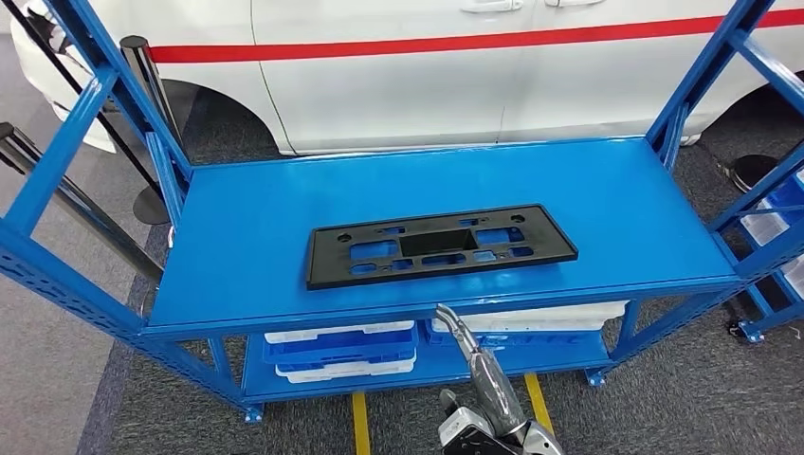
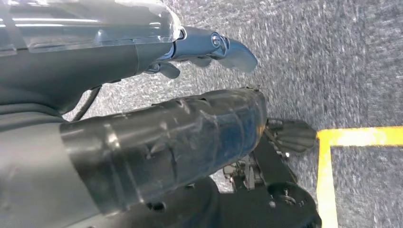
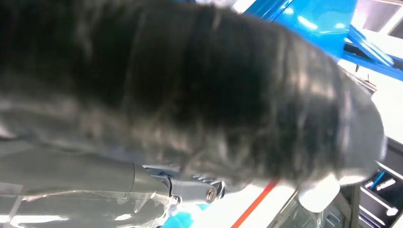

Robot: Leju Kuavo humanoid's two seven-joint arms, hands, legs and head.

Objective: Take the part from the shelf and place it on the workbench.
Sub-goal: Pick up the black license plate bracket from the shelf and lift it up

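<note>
The part (image 1: 441,245) is a flat black rectangular plate with several cut-outs. It lies flat in the middle of the blue shelf top (image 1: 275,190). My right hand (image 1: 479,370) rises in front of the shelf's front edge, below the part, fingers stretched toward it and holding nothing. In the right wrist view its taped thumb (image 3: 214,95) is close to the camera, with blue shelf frame (image 3: 318,19) behind. My left hand (image 2: 161,142) hangs over the grey carpet, its fingers (image 2: 223,47) straight and nothing in it.
A white car with a red stripe (image 1: 455,66) stands behind the shelf. White and blue bins (image 1: 341,351) sit on the lower shelf. Blue uprights (image 1: 85,123) flank both sides. Another rack with bins (image 1: 773,227) is at the right. Yellow floor lines (image 1: 360,422) run below.
</note>
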